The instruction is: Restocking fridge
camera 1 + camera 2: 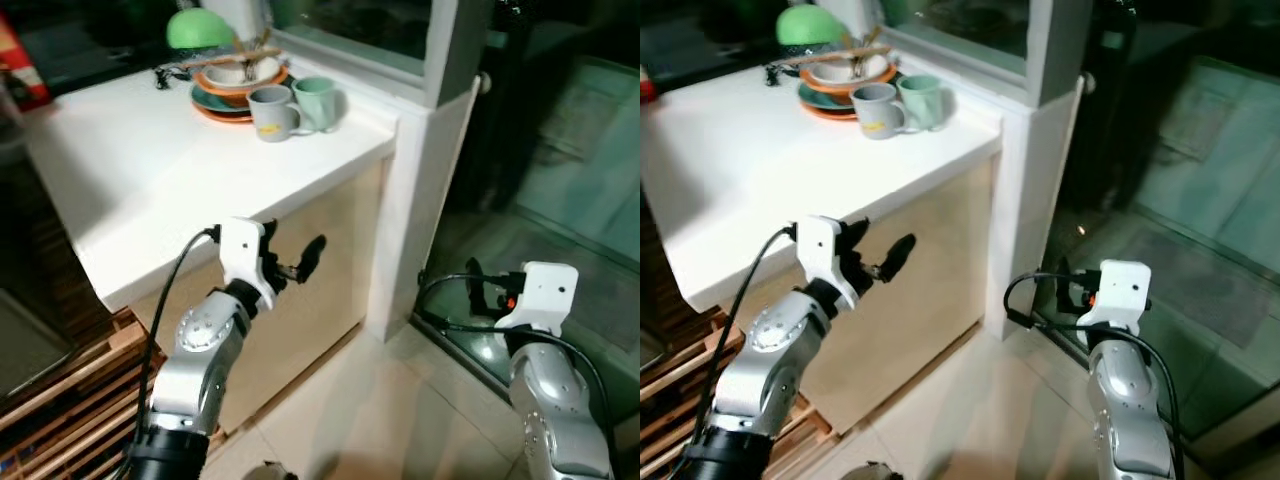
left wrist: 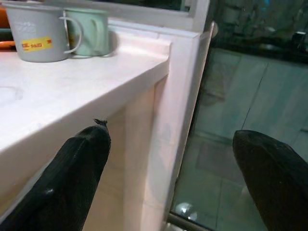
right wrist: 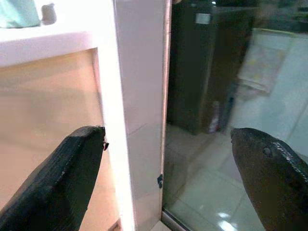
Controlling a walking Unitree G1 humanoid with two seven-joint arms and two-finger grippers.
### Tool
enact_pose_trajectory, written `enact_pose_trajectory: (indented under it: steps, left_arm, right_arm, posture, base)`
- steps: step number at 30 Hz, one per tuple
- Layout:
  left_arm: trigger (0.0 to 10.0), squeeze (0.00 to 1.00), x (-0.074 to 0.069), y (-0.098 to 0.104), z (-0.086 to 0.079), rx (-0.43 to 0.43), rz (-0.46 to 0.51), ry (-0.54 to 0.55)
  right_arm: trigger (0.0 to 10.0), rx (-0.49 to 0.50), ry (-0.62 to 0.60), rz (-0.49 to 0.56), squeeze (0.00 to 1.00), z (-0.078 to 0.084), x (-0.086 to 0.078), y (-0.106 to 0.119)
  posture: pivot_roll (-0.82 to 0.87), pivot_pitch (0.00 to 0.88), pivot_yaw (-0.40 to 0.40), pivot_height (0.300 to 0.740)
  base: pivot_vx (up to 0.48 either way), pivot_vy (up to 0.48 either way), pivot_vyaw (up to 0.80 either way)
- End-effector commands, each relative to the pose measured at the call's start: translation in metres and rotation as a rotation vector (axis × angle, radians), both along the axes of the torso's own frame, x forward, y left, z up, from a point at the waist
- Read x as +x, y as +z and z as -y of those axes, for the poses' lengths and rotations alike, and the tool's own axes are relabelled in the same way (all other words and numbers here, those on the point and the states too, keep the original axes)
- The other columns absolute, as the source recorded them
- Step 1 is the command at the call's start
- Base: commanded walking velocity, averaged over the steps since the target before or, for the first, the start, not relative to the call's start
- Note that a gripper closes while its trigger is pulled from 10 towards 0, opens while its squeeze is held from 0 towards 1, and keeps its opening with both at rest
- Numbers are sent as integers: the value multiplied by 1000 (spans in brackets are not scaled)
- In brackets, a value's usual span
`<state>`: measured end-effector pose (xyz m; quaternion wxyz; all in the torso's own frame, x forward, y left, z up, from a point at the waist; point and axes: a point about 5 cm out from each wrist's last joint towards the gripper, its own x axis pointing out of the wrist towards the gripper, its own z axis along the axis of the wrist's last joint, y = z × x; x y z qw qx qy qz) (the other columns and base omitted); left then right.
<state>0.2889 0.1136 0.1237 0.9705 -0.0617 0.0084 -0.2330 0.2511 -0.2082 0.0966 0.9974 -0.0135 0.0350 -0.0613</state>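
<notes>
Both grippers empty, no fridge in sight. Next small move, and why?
Probably turn away to look for the fridge. Ahead there is a white counter with two mugs and stacked dishes, beside a glass door. The left gripper and right gripper are open and hold nothing.

A home kitchen or dining corner. A white table (image 1: pixel 180 170) juts out from a window sill, carrying two mugs (image 1: pixel 270 112), stacked plates (image 1: pixel 222 100) and bowls with chopsticks. Pale floor tiles (image 1: pixel 370 400), a slatted wooden rack (image 1: pixel 60 390) and a glass sliding door (image 1: pixel 560 200) beside a white pillar suit a lived-in flat.
</notes>
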Motion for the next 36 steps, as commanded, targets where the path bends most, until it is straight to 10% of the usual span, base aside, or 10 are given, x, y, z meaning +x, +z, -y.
enact_pose_trajectory:
  steps: [1, 17, 21, 24, 36]
  left_arm:
    - [10000, 0, 3, -1, -8, 21, -4, 51]
    - [10000, 0, 0, -12, -33, 61, -23, 216]
    - [10000, 0, -15, -7, -54, 270, 81, 307]
    - [10000, 0, -20, -5, -64, 245, 69, 372]
    - [10000, 0, -16, 5, -42, 186, 79, 323]
  right_arm:
    - [10000, 14, 13, 2, 0, -1, 0, 0]
    - [10000, 9, 90, 1, 0, -9, 2, -5]
    - [10000, 13, 52, 32, 0, 1, -2, -4]
    - [10000, -5, 40, 30, 12, 5, -3, -5]
    - [10000, 39, 34, 10, 31, 8, 1, -14]
  posture:
    - [-90, 0, 70, 736]
    - [-74, 0, 67, 736]
    - [-67, 0, 71, 740]
    - [-62, 0, 65, 740]
    - [-47, 0, 56, 740]
  base:
    - [0, 0, 600]
    - [0, 0, 546]
    - [0, 0, 503]
    - [0, 0, 467]
    - [-25, 31, 307]
